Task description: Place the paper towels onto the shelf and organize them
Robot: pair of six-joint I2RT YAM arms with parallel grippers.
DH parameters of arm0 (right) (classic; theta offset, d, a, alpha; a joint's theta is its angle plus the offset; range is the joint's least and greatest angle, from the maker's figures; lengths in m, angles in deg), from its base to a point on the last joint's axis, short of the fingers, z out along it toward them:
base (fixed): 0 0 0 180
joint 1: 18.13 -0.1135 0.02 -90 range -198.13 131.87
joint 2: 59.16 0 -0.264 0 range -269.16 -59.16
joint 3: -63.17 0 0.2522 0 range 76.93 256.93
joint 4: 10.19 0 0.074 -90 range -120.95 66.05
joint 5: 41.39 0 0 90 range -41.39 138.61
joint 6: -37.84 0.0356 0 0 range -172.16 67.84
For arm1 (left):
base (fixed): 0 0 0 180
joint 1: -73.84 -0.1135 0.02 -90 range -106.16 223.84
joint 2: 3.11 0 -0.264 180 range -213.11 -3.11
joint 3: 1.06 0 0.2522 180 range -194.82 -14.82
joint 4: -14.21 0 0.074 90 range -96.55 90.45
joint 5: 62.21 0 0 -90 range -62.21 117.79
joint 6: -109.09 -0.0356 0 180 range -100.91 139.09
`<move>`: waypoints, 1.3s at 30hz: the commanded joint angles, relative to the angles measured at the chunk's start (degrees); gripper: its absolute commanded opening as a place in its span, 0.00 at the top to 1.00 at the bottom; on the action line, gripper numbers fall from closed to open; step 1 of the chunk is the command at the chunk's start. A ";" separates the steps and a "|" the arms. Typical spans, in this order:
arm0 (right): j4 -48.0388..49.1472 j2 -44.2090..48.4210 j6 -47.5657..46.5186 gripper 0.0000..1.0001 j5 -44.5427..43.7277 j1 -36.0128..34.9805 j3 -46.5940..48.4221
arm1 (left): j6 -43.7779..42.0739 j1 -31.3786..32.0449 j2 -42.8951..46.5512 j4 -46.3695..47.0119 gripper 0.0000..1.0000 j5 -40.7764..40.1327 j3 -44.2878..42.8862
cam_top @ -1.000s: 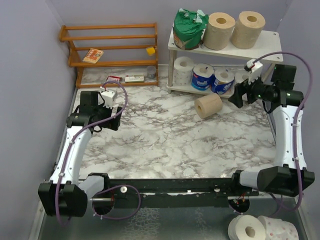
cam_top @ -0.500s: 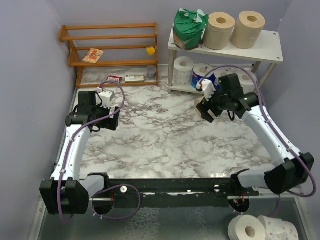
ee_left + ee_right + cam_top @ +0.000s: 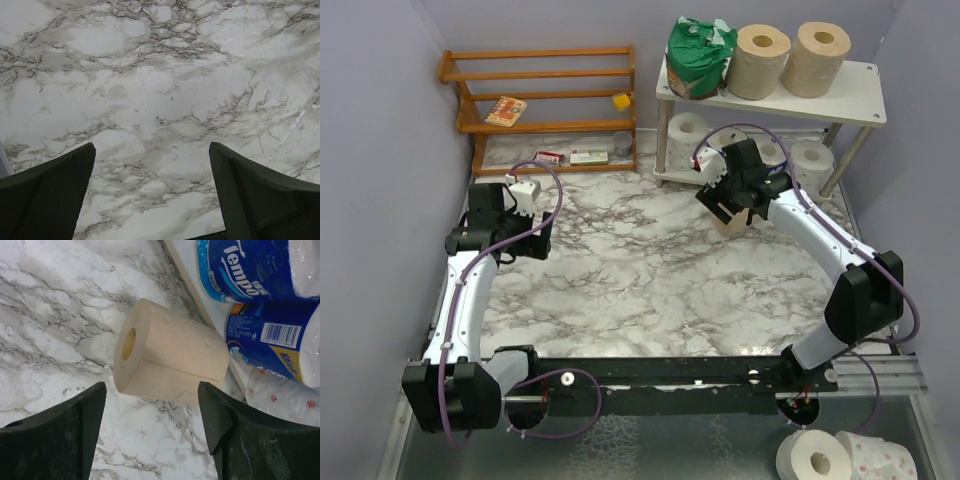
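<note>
Shelf (image 3: 860, 95) top: green pack (image 3: 698, 45), two tan rolls (image 3: 761, 55); lower tier: white rolls (image 3: 688, 135), blue-wrapped rolls (image 3: 250, 270). Just before shelf, on desk (image 3: 620, 260): third tan roll (image 3: 167, 360) on its side, below wide-spread right fingers (image 3: 55, 435), untouched. Spread and empty: left fingers (image 3: 45, 200).

— What closes the space in?
— Plain pale lilac walls (image 3: 380, 110) on the left, at the back and on the right, all matte.
— And the surface below?
— A white tabletop with grey marble veining (image 3: 640, 270), glossy enough to catch a soft pale sheen. Along its near edge lies a grey dimpled metal strip (image 3: 650, 450).
— Any furniture?
— An orange-brown wooden slatted rack (image 3: 545, 75) stands in the far left corner, against the back wall. Just beside it on the right stands a white two-tier shelf with grey metal legs (image 3: 860, 100), also at the back.
— The light?
— Even and diffuse, with faint, soft-edged shadows.
</note>
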 commanded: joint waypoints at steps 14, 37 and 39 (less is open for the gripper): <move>6.31 -7.20 -0.37 0.33 -7.93 -2.84 2.14 | -1.00 -0.71 1.23 0.39 0.01 2.68 0.05; 8.04 -12.17 -2.02 0.44 -13.93 -3.13 -0.70 | -1.19 -0.70 0.89 0.31 0.01 3.04 0.00; 8.18 -12.54 -2.14 0.45 -14.34 -3.15 -1.02 | -1.17 -0.71 0.81 0.31 0.01 3.02 0.06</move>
